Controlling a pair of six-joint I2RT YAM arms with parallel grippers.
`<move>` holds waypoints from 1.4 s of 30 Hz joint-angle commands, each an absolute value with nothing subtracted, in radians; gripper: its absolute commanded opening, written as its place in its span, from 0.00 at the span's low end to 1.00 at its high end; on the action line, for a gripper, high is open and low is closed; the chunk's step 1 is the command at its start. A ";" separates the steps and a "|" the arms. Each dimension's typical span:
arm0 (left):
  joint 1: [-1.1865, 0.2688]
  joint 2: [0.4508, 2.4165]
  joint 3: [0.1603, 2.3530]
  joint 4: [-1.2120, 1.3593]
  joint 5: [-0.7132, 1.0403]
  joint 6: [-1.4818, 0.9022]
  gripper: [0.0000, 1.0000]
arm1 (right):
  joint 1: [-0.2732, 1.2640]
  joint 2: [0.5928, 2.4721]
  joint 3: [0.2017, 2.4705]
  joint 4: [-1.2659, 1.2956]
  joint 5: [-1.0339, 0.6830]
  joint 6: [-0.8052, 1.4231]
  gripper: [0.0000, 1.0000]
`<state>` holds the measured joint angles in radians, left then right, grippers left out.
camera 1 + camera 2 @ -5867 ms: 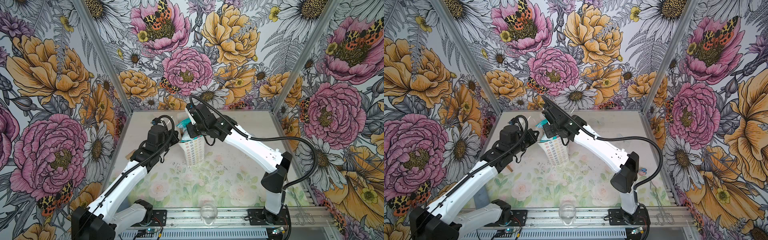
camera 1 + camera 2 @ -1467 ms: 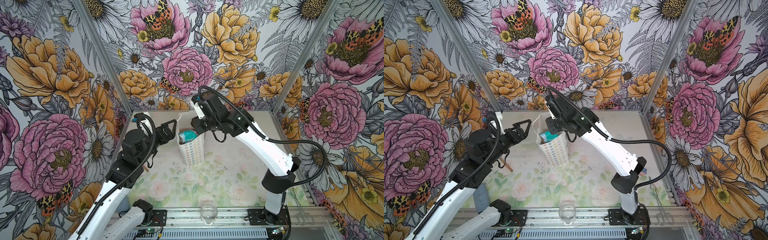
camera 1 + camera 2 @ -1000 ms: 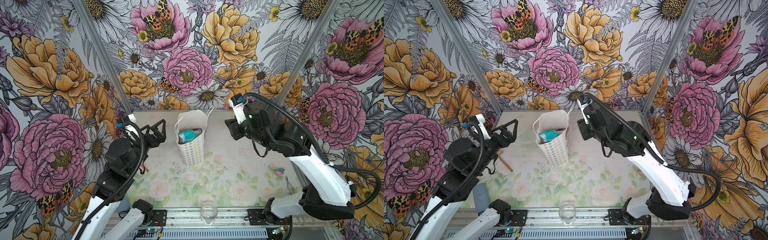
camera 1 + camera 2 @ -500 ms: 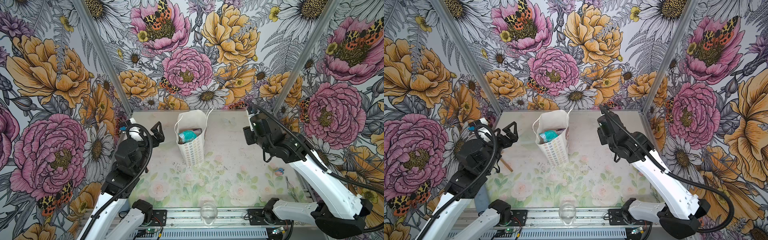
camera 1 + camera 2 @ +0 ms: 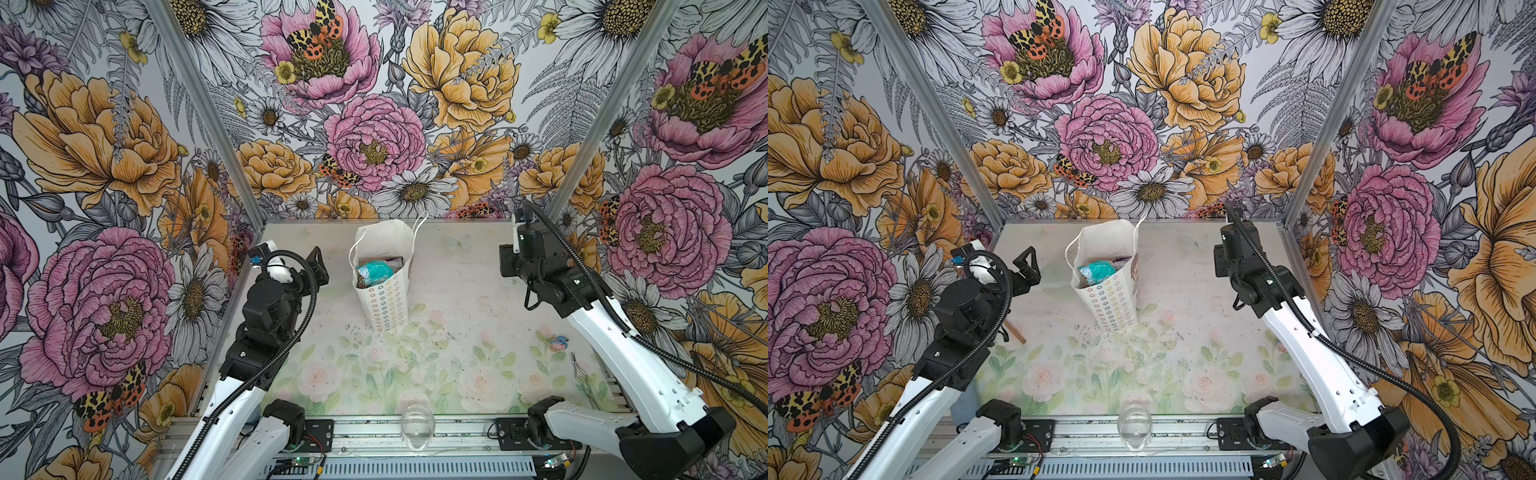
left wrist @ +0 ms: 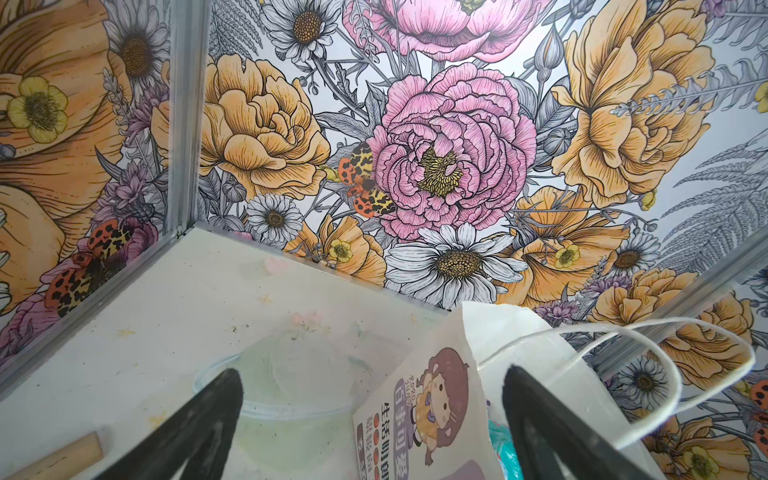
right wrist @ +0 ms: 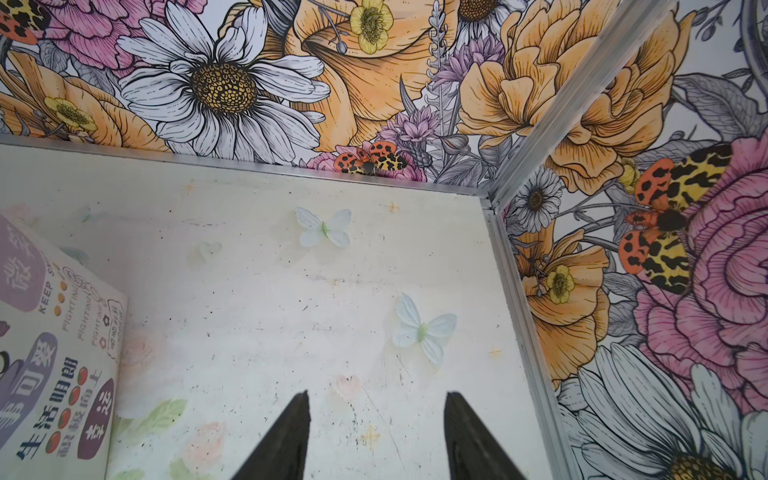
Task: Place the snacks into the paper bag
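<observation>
Snacks are seen inside the upright paper bag; both sets of jaws are released.
In both top views the bag is placed at upper centre, a teal packet uppermost inside it; the left gripper is held just left of it; in the left wrist view its jaws are spread wide, nothing grasped; in the right wrist view the right gripper is parted over bare table, nothing grasped.

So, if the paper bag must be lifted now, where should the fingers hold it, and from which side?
Probably the cord handles, from above. The paper bag stands upright, mouth open; the loops rise free over the rim, and thin walls would likely crumple if squeezed sideways.
</observation>
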<state>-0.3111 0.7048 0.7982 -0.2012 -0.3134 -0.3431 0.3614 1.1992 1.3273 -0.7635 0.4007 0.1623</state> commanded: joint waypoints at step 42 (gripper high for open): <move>-0.016 1.040 0.382 0.520 0.031 -0.023 0.99 | 0.001 1.477 0.735 0.279 0.089 0.070 0.55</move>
<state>-0.0372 1.0168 0.3981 0.4053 -0.0105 -0.0479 0.0051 1.4639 0.7380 0.1947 0.1024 0.0658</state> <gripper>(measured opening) 0.987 0.556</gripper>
